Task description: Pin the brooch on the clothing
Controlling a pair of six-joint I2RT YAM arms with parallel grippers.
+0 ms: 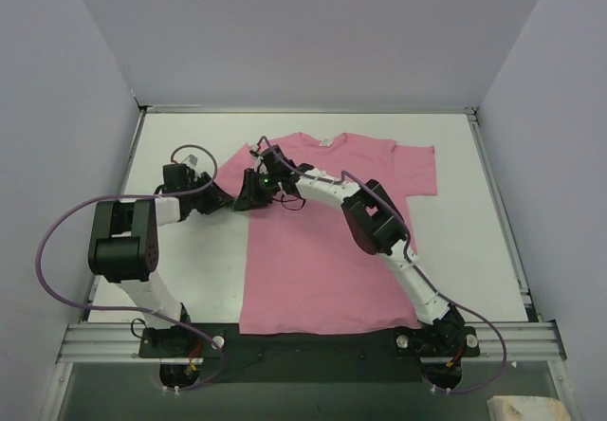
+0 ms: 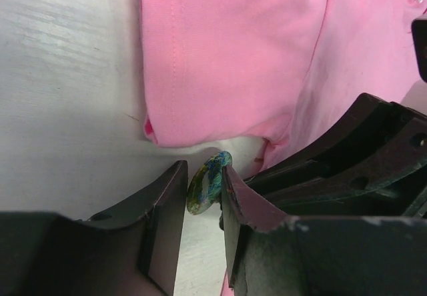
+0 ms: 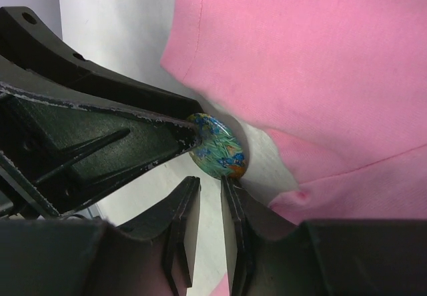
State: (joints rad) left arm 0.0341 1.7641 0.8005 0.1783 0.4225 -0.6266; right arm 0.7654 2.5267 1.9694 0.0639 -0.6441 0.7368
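Note:
The pink T-shirt [image 1: 322, 250] lies flat on the white table [image 1: 194, 260], also in the left wrist view [image 2: 227, 56] and the right wrist view [image 3: 307, 56]. The brooch [image 2: 208, 183] is a small round disc with a green-blue painted face [image 3: 217, 146], beside the shirt's left sleeve and armpit. My left gripper [image 2: 203, 173] is shut on it, holding it on edge at its fingertips; from above [image 1: 244, 194] the brooch is hidden. My right gripper [image 3: 210, 179] has its jaws a narrow gap apart and empty, tips just under the brooch [image 1: 260, 181].
White walls enclose the table on three sides. The right gripper's black body [image 2: 360, 156] crowds the left gripper's right side. The right arm [image 1: 379, 227] lies across the shirt. A metal rail [image 1: 303, 338] runs along the near edge.

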